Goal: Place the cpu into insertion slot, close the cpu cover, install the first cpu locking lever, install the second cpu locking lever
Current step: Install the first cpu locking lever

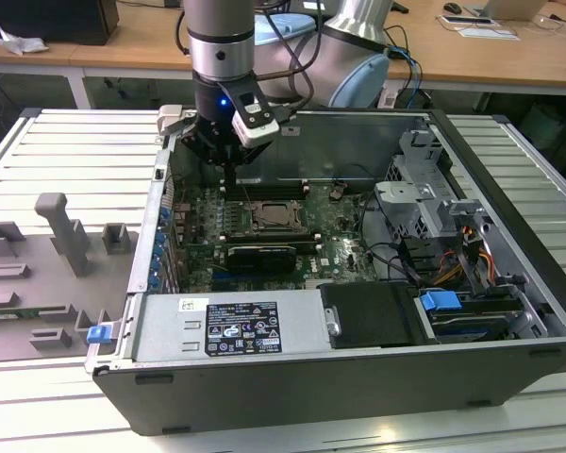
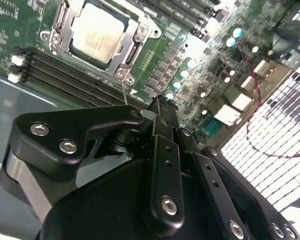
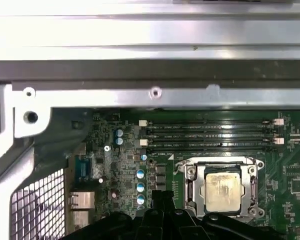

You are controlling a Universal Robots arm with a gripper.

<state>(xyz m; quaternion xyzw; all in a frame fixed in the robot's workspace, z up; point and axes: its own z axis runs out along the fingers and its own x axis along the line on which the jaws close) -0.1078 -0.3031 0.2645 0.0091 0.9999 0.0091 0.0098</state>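
Tool (image 1: 228, 168) clenched, poised low over the motherboard (image 1: 203, 217) inside the open computer case (image 1: 358, 142) on the slatted surface (image 1: 75, 151), by the memory slots (image 3: 210, 135) and near the insertion slot (image 3: 255, 165). Cpu (image 3: 221, 186) seated flat in that slot, pale face framed by the cpu cover (image 3: 194, 192) lying down around it. In the second wrist view, thin wire lever (image 2: 123, 92) slanting from the socket corner toward the tool's tip.

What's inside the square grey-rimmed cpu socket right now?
The pale silver-beige square cpu sits in it, its face showing through the window of the silver-grey metal cover frame. Whatever lies under the chip is covered.
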